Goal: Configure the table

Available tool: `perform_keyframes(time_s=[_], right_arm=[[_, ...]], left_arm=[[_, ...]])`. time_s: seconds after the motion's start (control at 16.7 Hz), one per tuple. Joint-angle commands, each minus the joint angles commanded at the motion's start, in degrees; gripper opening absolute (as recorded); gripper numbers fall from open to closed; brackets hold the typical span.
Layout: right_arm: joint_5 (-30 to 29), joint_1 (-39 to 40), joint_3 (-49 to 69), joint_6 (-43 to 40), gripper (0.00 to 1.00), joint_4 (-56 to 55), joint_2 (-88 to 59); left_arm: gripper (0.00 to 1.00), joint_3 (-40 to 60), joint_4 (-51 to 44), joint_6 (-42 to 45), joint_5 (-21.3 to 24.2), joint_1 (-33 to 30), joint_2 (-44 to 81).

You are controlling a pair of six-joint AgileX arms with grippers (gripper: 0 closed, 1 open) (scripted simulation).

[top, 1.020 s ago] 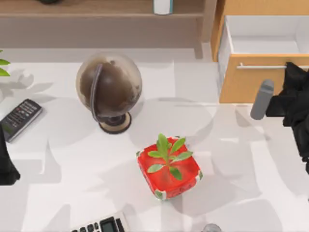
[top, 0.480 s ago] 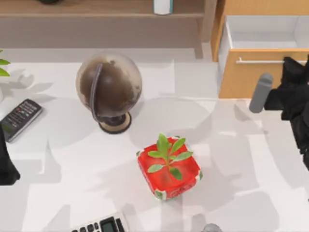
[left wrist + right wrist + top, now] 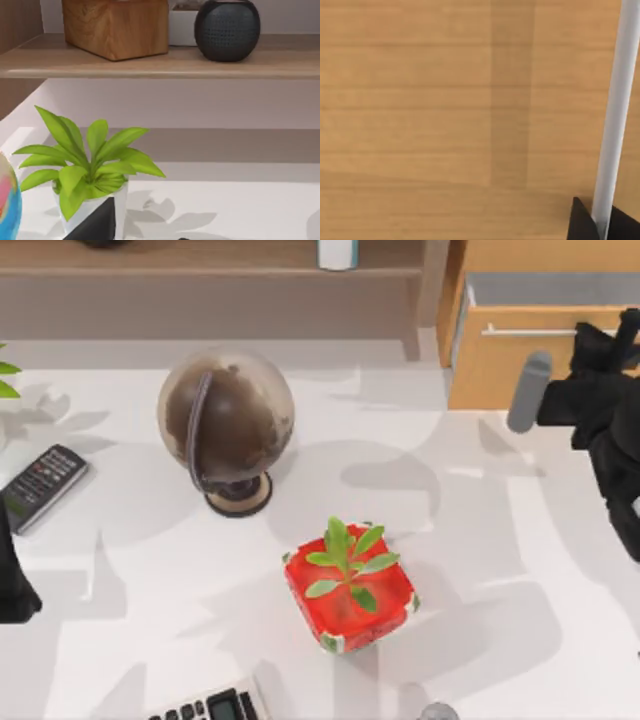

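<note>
The counter (image 3: 520,570) is lying broad, flat and matte white across the top view, far wider than everything resting on it, with soft grey shadows falling over its surface. A dark globe (image 3: 226,427) is standing toward the back left, a red pot with a green plant (image 3: 349,586) is sitting near the middle, and a remote (image 3: 41,485) is lying at the left edge. At the back right, a wooden drawer (image 3: 500,365) is showing only a narrow strip of its inside. The right hand (image 3: 597,225) is pressing at the drawer's white handle bar (image 3: 615,120), its dark fingertips (image 3: 580,222) flanking the bar; whether it is clenched I cannot tell. The left arm (image 3: 15,585) is sitting parked at the left edge.
</note>
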State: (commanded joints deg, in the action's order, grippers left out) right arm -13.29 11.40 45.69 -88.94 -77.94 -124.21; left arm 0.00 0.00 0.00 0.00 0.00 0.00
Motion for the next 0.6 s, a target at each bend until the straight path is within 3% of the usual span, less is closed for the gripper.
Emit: perform_keyframes(time_s=[0.6], right_arm=[[0.56,-0.66,5.71,-0.02,0.0,3.16,-2.42]], left_arm=[[1.0,0.0,0.0,0.0,0.0,0.0,0.0]])
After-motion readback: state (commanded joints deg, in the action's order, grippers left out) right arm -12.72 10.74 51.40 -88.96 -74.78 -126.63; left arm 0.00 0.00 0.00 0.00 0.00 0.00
